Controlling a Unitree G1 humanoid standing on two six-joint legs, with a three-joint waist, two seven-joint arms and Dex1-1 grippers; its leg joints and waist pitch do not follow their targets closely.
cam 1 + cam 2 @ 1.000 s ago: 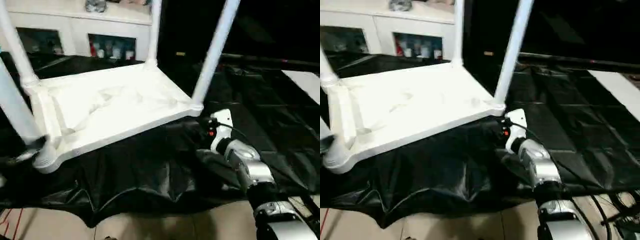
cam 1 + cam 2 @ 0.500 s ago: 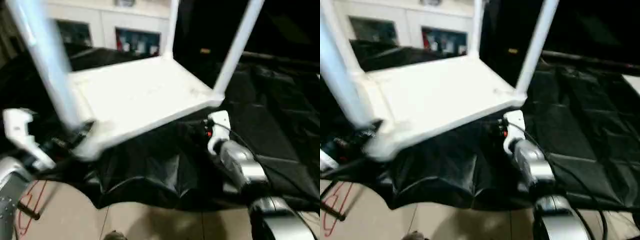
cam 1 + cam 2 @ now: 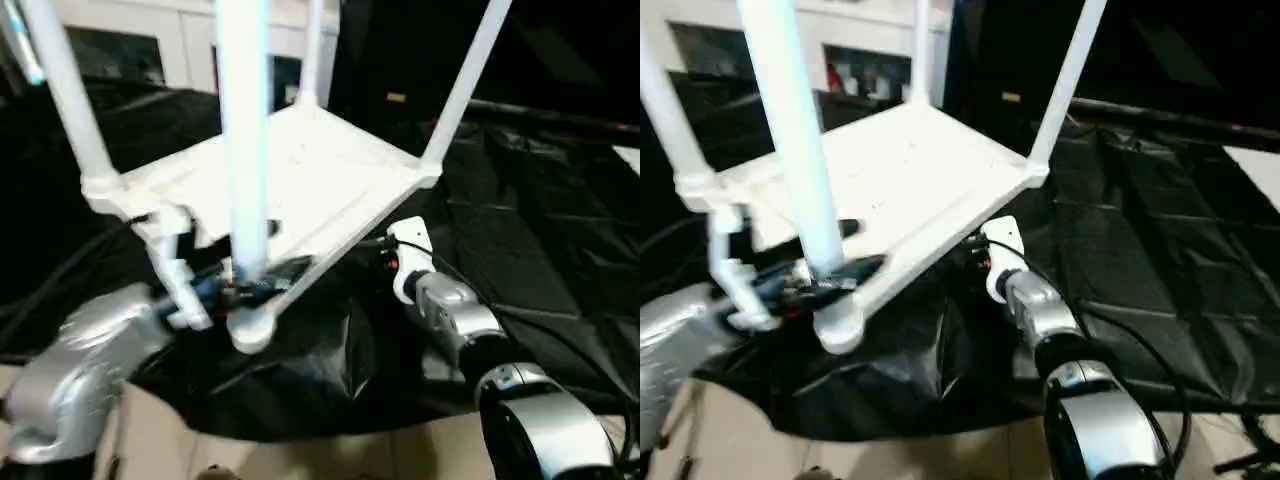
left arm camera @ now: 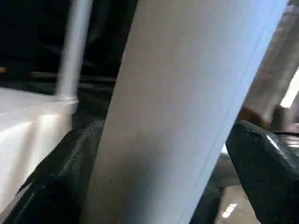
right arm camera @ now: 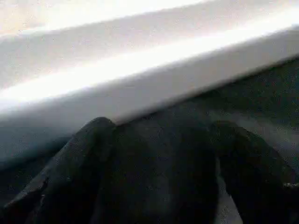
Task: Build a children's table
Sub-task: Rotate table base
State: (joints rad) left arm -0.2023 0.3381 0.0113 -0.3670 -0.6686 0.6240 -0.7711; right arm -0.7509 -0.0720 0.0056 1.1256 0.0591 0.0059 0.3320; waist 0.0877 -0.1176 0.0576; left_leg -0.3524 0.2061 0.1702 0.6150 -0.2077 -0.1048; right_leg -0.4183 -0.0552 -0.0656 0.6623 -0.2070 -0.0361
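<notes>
The children's table (image 3: 300, 170) lies upside down on a black sheet, its four white legs pointing up. My left gripper (image 3: 262, 283) is shut on the nearest leg (image 3: 243, 150) just above its flared base at the near corner. In the left wrist view that leg (image 4: 187, 93) sits between my two black fingers (image 4: 60, 177), which press on both sides. My right gripper (image 5: 159, 126) is open, its fingers low on the sheet under the tabletop's long edge (image 5: 140, 70) near the right corner. The right forearm (image 3: 450, 315) reaches in from the lower right.
The black sheet (image 3: 520, 240) covers the work surface and hangs over its front edge. Pale floor (image 3: 330, 455) shows below it. A white cabinet with glass doors (image 3: 150, 50) stands behind. A cable runs along my right wrist (image 3: 1120, 340).
The table has turned, its near corner and leg swinging from the left toward the middle with my left gripper on it. My left arm has come into view. The camera has also shifted.
</notes>
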